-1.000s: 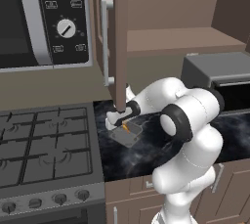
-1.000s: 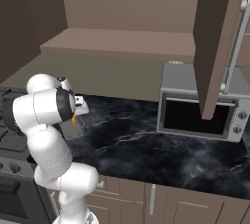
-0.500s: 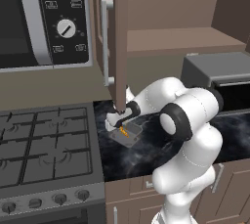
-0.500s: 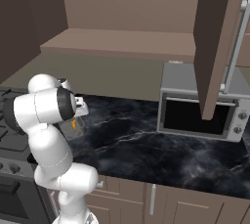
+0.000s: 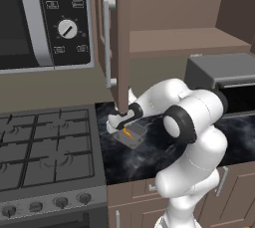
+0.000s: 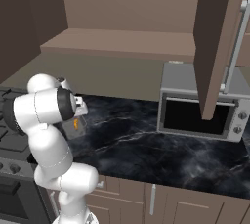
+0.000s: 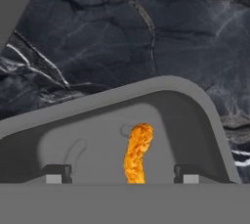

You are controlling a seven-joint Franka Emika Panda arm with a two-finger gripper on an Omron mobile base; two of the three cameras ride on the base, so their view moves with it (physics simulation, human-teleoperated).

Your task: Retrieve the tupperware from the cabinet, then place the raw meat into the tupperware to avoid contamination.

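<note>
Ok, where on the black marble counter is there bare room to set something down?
The widest bare stretch of black marble counter runs between the small translucent grey tupperware and the grey boxy toaster oven. It is crowded by the gas stove, where the gripper hangs over the tub holding the orange raw meat.

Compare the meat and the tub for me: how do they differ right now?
The meat is a small orange, rough-skinned sliver; the tub is grey, smooth and far larger. The meat is a solid strip, slightly curved; the tub is a hollow rectangle with rounded corners and a thin rim. The meat lies inside the tub; the tub sits on the dark marble counter. Both are right under the tool.
</note>
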